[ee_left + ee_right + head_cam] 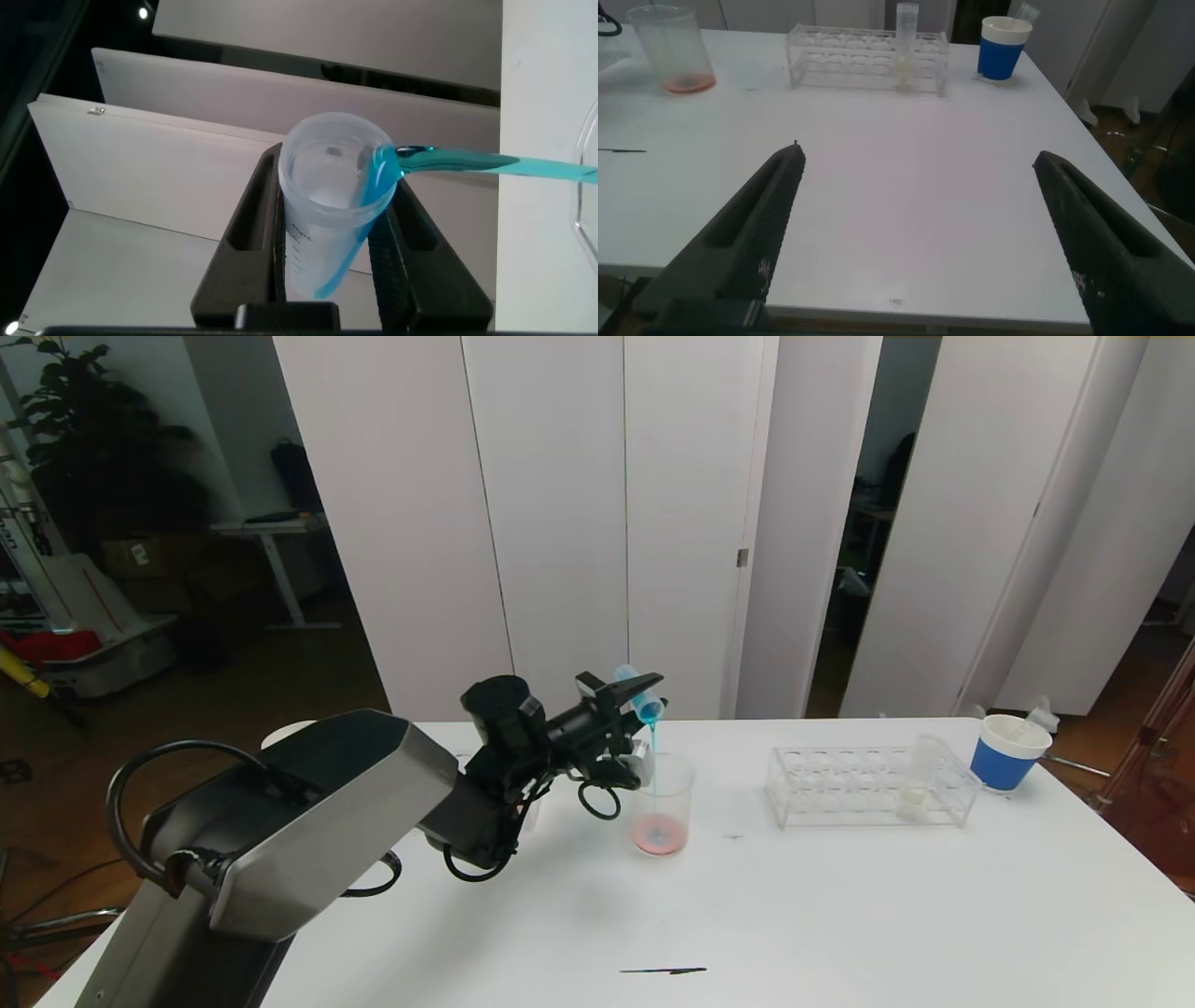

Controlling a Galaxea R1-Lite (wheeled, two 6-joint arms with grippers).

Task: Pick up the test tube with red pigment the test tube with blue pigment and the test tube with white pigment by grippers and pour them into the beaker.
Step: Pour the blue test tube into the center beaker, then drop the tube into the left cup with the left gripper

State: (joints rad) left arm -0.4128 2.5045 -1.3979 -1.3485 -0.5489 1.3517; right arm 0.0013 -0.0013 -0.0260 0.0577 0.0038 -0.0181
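Note:
My left gripper (642, 693) is shut on the test tube with blue pigment (644, 702) and holds it tipped, mouth down, above the beaker (661, 803). A thin blue stream runs from the tube into the beaker, which has red liquid at its bottom. In the left wrist view the tube (327, 233) sits between the fingers (245, 224) and the stream leaves its lip. The test tube with white pigment (920, 775) stands in the clear rack (840, 789). My right gripper (917, 154) is open and empty, low over the table near its front edge. No red tube is in view.
A white paper cup with a blue band (1008, 751) stands right of the rack near the table's far right corner. A thin dark streak (663, 972) lies on the table near the front. The right wrist view shows the beaker (673, 51), rack (850, 56) and cup (1004, 49) far off.

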